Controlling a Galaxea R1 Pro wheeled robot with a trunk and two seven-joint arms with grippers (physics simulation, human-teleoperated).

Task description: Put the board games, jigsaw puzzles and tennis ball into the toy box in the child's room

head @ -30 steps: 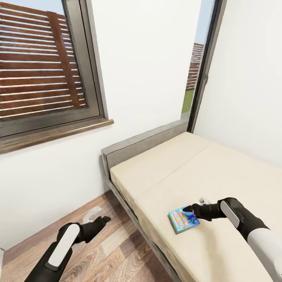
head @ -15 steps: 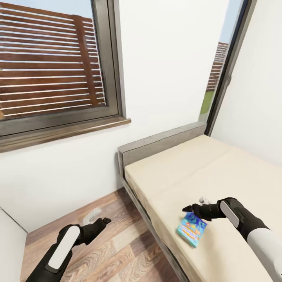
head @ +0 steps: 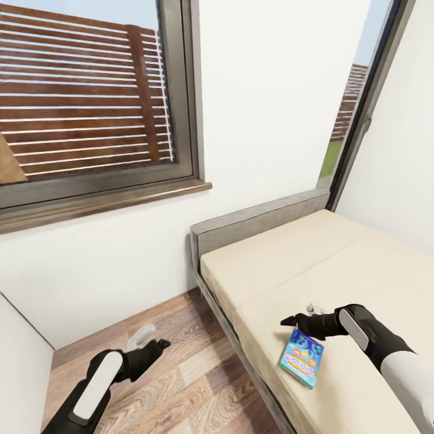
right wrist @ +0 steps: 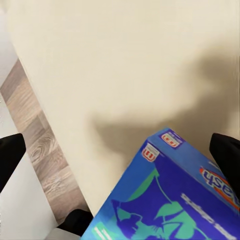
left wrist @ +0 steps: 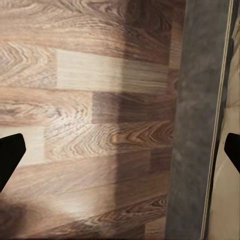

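One light-blue cartoon board game [head: 301, 357] (tilted, hanging) gripped by right claw [head: 293, 321] over bed [head: 337, 259]; left claw [head: 158, 345] spread, empty.

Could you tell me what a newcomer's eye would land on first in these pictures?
Probably the light-blue cartoon board game, dangling tilted from the right gripper above the beige bed near its floor-side edge. Next, the big window with brown slats outside, high on the left wall.

place: home bedroom | evidence: bed [head: 337, 265], window [head: 90, 102], wood-plank floor [head: 181, 374], white wall [head: 265, 102]
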